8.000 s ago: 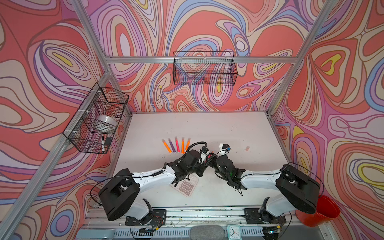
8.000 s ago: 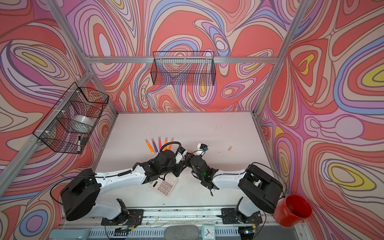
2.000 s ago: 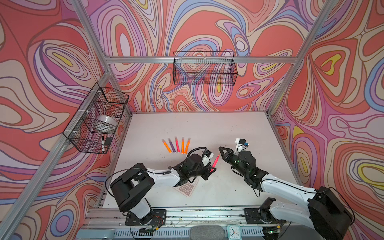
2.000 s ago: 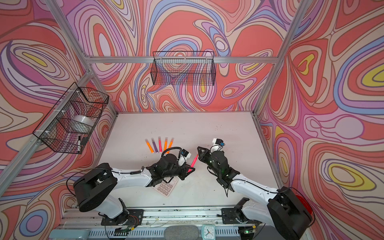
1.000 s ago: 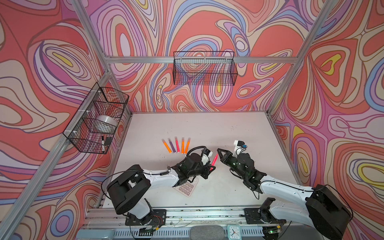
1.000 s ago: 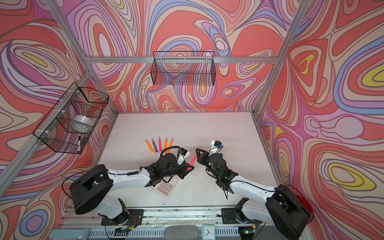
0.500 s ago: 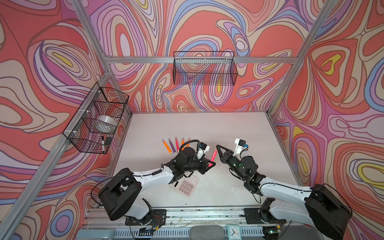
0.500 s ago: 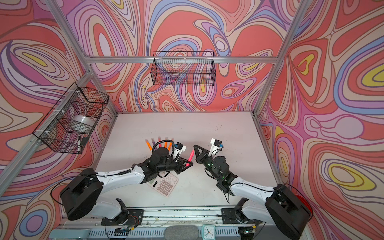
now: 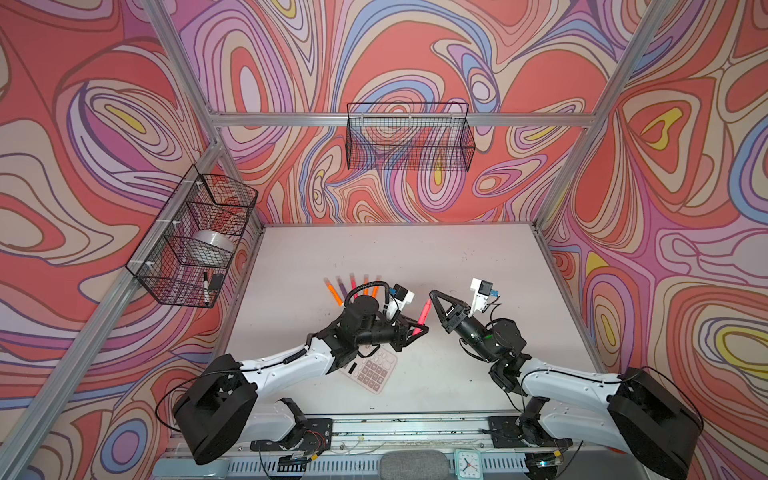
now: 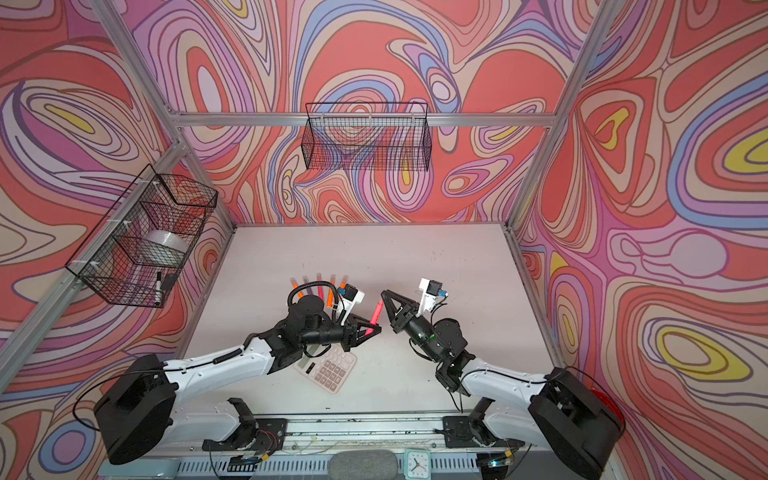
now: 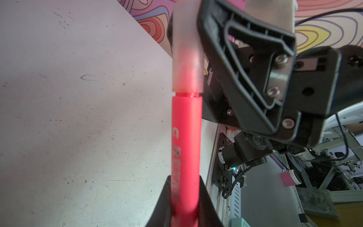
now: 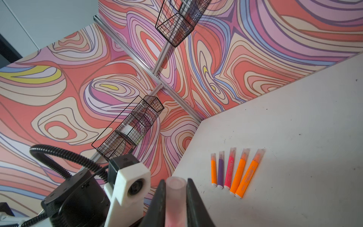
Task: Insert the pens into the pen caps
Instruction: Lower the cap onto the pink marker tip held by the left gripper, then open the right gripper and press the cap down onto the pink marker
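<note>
A neon pink pen (image 9: 424,312) (image 10: 376,313) hangs in the air over the middle of the table, slanting up and to the right. My left gripper (image 9: 415,330) (image 11: 184,206) is shut on its lower barrel. A pale translucent pen cap (image 11: 186,59) (image 12: 175,196) sits over the pen's tip, down to the barrel's shoulder. My right gripper (image 9: 432,296) (image 12: 175,188) has its jaws pressed on both sides of that cap. Several other pens (image 12: 229,169) (image 9: 353,282), orange, purple and pink, lie capped in a row on the table behind my left arm.
A pale calculator (image 9: 372,370) lies under my left forearm. One wire basket (image 9: 195,245) on the left wall holds a tape roll and a black-and-white marker (image 9: 205,286). Another wire basket (image 9: 409,141) hangs on the back wall. A small clock (image 9: 468,462) stands at the front rail.
Both grippers have risen and my right one has brought the cap from the table at the right to the pink pen.
</note>
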You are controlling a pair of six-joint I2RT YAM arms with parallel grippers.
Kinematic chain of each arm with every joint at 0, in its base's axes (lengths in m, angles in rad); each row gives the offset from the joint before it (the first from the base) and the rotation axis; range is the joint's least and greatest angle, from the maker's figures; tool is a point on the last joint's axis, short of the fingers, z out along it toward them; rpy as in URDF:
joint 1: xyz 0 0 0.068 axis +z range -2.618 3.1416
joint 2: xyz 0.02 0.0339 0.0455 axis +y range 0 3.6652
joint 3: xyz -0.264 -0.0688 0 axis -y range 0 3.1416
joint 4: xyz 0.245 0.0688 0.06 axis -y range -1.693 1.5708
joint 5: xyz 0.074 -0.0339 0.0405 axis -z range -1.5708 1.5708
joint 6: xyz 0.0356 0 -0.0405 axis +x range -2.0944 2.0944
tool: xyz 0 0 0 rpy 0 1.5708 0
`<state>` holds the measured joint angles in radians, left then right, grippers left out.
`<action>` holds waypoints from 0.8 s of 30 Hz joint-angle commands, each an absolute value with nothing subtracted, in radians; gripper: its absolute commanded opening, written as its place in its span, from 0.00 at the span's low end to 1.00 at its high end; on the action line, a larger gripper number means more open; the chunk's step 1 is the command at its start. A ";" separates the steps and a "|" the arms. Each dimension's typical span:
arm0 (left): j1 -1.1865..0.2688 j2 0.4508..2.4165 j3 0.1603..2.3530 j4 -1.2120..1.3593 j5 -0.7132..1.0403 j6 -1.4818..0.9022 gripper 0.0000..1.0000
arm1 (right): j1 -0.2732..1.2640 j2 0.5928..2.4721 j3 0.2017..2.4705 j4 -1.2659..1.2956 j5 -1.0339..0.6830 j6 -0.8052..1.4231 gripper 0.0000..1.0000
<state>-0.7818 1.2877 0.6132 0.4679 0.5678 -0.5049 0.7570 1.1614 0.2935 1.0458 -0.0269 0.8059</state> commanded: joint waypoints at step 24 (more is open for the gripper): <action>-0.874 1.215 0.441 0.622 0.314 -0.149 0.00 | 0.782 0.884 0.294 0.703 0.026 0.720 0.65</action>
